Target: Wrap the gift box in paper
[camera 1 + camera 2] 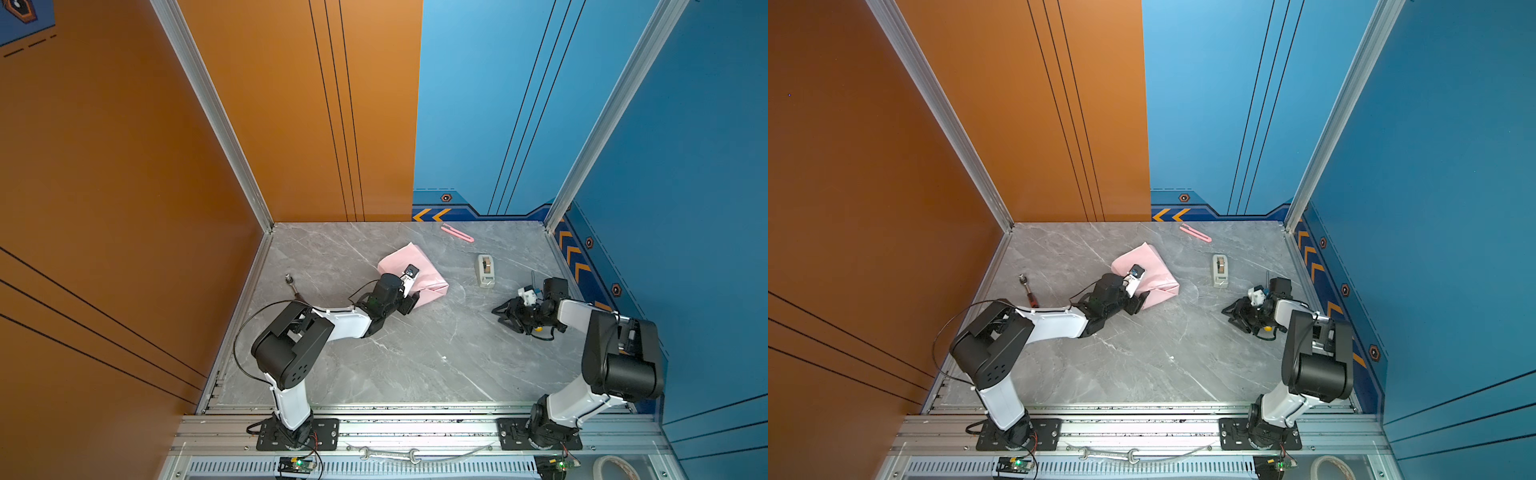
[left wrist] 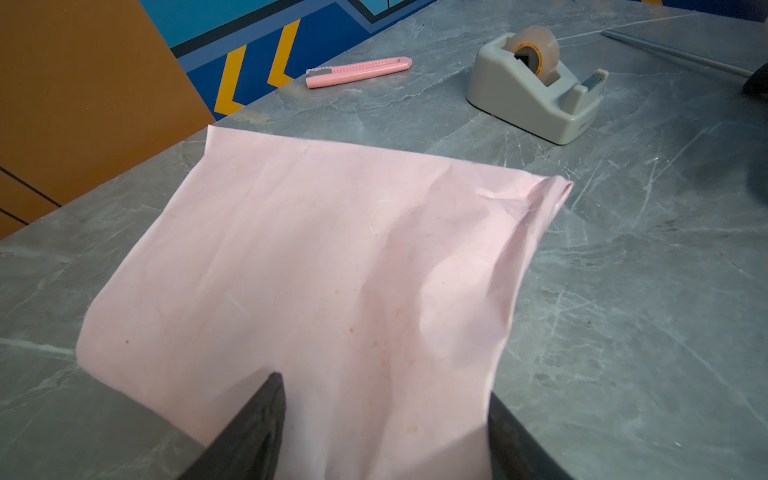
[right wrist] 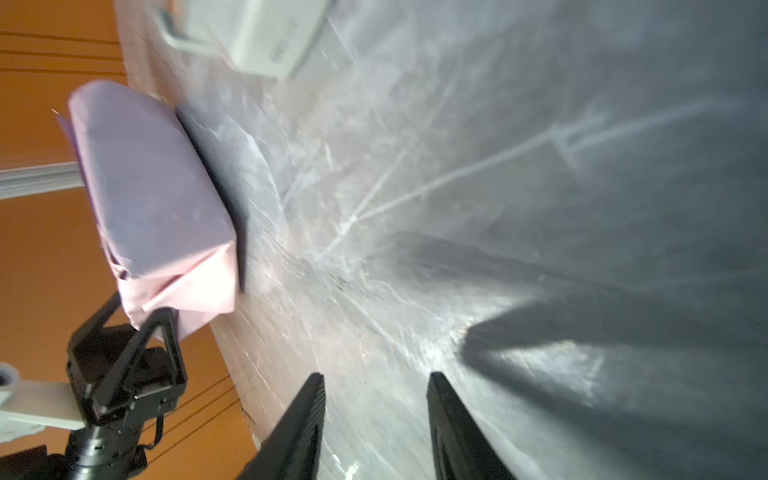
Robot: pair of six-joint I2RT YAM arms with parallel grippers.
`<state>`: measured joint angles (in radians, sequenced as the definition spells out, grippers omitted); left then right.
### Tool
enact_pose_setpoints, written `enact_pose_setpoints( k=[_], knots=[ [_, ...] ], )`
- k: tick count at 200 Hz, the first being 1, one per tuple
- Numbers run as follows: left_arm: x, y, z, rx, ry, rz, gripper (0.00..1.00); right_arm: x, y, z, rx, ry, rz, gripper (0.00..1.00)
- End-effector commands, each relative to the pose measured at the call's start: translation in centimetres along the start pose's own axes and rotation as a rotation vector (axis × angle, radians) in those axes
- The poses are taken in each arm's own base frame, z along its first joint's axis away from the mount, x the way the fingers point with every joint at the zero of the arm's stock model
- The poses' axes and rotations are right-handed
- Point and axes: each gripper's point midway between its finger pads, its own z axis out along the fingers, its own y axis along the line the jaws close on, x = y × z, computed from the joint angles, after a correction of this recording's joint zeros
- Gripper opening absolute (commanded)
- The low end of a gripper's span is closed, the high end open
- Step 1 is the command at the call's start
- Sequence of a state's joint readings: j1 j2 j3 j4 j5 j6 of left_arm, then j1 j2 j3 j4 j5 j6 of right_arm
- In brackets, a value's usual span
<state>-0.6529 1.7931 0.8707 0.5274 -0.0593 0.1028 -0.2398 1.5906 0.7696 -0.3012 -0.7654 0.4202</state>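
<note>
Left pincer (image 2: 384, 386) stands spread, its two black prongs straddling the near flap of the thin, creased sheet of paper (image 2: 332, 249), pale pink on top and lilac down one side. Whether the prongs bear down on the flap I cannot tell. The paper lies folded into a low, roughly square bundle near the middle of the grey marble-patterned counter (image 1: 415, 361). The flat dark gift box shows nowhere, so I judge that it sits inside the bundle.

In both top views the bundle lies at 12 to 1 o'clock from my left pincer, touching it. Its creased, folded end faces about 5 o'clock, the end where that pincer sits. Its looser edge faces 11 o'clock.

My right pincer (image 3: 376, 376) is also spread, with nothing between its prongs. It hovers low over bare counter, well apart from the bundle, which lies between 9 and 10 o'clock from it.

The small beige plastic tape dispenser (image 1: 485, 270) stands at 3 o'clock from the bundle and near my right pincer, at about 11 o'clock from it. The slim pink plastic cutter (image 1: 457, 232) lies further off, at 1 o'clock from the bundle.

My left arm is plainly the nearer one for pinning the flap. I judge that fetching the tape falls to my right.
</note>
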Motion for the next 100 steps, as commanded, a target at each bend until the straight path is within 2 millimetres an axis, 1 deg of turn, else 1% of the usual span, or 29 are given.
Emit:
enact_pose_setpoints(
  k=[1, 13, 29, 59, 81, 100],
  knots=[
    [2.6, 0.5, -0.3, -0.005, 0.086, -0.030, 0.67, -3.9, 2.6, -0.6, 0.011, -0.167, -0.215, 0.48],
    [2.4, 0.4, -0.3, -0.004, 0.080, -0.028, 0.67, -5.6, 3.4, -0.2, -0.008, -0.228, -0.264, 0.49],
    [2.4, 0.4, -0.2, -0.003, 0.078, -0.029, 0.67, -7.0, 4.0, 0.6, -0.028, -0.268, -0.309, 0.49],
    [2.1, 0.5, -0.2, -0.005, 0.073, -0.028, 0.67, -8.5, 4.7, 2.6, -0.092, -0.254, -0.324, 0.50],
    [2.1, 0.5, -0.2, -0.005, 0.072, -0.030, 0.67, -9.4, 5.3, 3.0, -0.121, -0.255, -0.330, 0.50],
    [2.1, 0.7, -0.2, -0.009, 0.073, -0.030, 0.67, -9.9, 5.4, 3.3, -0.129, -0.248, -0.326, 0.50]
  ],
)
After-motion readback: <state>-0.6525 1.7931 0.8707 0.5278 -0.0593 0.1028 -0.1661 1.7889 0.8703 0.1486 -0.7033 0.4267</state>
